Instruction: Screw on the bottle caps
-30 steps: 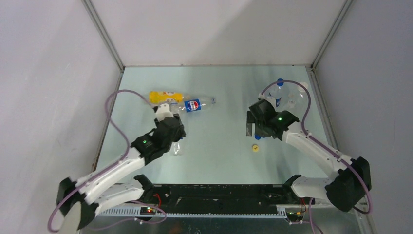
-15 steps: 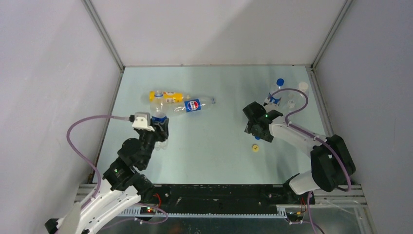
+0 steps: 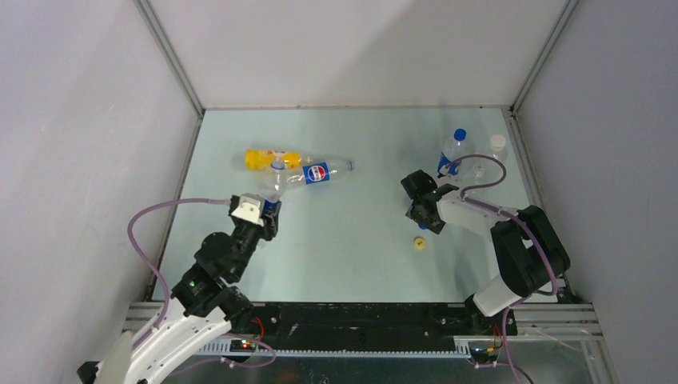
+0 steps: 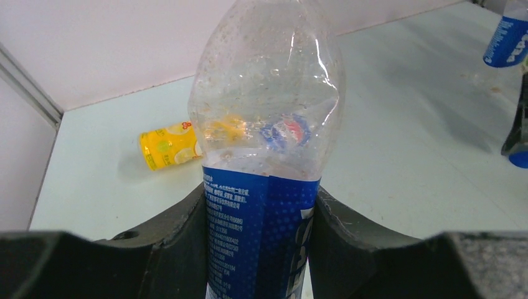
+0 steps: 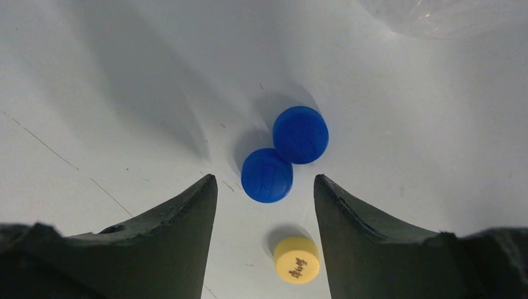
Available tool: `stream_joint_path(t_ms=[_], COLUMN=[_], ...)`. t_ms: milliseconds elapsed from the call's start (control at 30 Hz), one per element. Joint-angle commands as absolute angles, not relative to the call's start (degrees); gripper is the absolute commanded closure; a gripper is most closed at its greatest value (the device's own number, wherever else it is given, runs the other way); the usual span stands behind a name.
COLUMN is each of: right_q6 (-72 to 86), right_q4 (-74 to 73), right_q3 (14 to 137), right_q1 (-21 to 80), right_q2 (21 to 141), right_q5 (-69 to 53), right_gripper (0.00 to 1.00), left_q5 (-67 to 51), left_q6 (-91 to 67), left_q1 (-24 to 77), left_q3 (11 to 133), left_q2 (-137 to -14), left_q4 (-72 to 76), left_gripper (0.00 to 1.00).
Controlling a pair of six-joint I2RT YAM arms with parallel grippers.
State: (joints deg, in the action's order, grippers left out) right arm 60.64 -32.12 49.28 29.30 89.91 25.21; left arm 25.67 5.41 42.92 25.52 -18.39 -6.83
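Note:
My left gripper [image 3: 269, 211] is shut on a clear bottle with a blue label [image 4: 264, 124], gripped at the label and held upright; its mouth is out of view. A yellow-orange bottle [image 3: 268, 158] and a second blue-label bottle [image 3: 320, 172] lie on the table behind it. My right gripper [image 5: 264, 182] is open and empty, pointing down over two touching blue caps: one [image 5: 266, 175] sits just ahead of the fingertips, the other [image 5: 301, 134] is beyond it. The yellow cap [image 5: 297, 260] lies on the table between the fingers and also shows in the top view [image 3: 419, 242].
A third blue-label bottle with a blue cap on it [image 3: 452, 152] stands at the back right. Next to it stands a clear unlabelled bottle with a white cap [image 3: 496, 147]. Grey walls enclose the table on three sides.
My left arm has risen with the blue-label bottle in its grip. My right arm has folded in, and its gripper has shifted slightly nearer, staying over the caps.

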Motion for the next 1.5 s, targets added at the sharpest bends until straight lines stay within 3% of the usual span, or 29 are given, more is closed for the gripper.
stream_joint_path(t_ms=[0, 200, 367, 567, 833, 1033, 1200, 1467], right_q6=[62.5, 61.7, 57.8, 46.4, 29.6, 24.3, 22.0, 22.6], right_q4=[-27.4, -26.9, -25.8, -28.2, -33.7, -37.2, -39.9, -39.7], right_q3=[48.9, 48.9, 48.9, 53.1, 59.5, 59.9, 61.4, 64.4], right_q1=[29.0, 29.3, 30.0, 33.1, 39.6, 40.9, 40.9, 40.9], right_q2=[91.3, 92.5, 92.5, 94.0, 99.5, 100.6, 101.5, 102.6], right_q5=[26.8, 25.2, 21.7, 13.2, 3.0, -0.4, -1.0, -1.1], right_gripper=[0.41, 0.52, 0.71, 0.77, 0.74, 0.64, 0.48, 0.45], left_q5=[20.4, 17.6, 15.5, 10.8, 3.9, 1.8, 1.1, 0.9], left_q6=[11.1, 11.8, 15.5, 17.4, 20.9, 21.8, 21.9, 22.1], left_q1=[43.1, 43.1, 43.1, 43.1, 43.1, 43.1, 43.1, 43.1], left_q3=[28.1, 27.6, 24.6, 24.8, 25.0, 24.8, 25.1, 25.5], left_q2=[-19.0, -19.7, -19.8, -19.8, -19.7, -19.5, -20.4, -21.5], left_q4=[-6.9, -6.2, -2.2, -5.4, -7.3, -7.7, -8.1, -8.9], left_gripper=[0.54, 0.57, 0.56, 0.56, 0.58, 0.59, 0.59, 0.59])
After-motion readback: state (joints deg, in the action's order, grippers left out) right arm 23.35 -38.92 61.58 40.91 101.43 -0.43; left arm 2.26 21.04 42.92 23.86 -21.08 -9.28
